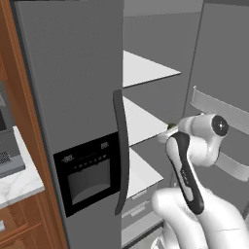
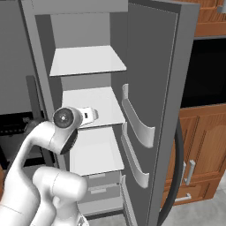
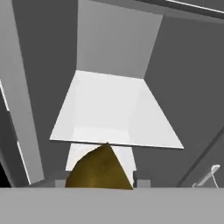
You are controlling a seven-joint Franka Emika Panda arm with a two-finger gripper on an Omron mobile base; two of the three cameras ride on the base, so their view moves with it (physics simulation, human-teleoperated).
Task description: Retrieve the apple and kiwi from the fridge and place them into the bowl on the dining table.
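The kiwi [image 3: 99,168] is gripped by the hand [image 3: 99,181] at 6 o'clock, clear of the fridge [image 2: 145,66] shelf for carrying out

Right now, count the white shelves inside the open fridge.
3 stacked in the fridge: top shelf, middle shelf by the arm's hand, lower shelf. Drawers below; others may be hidden.
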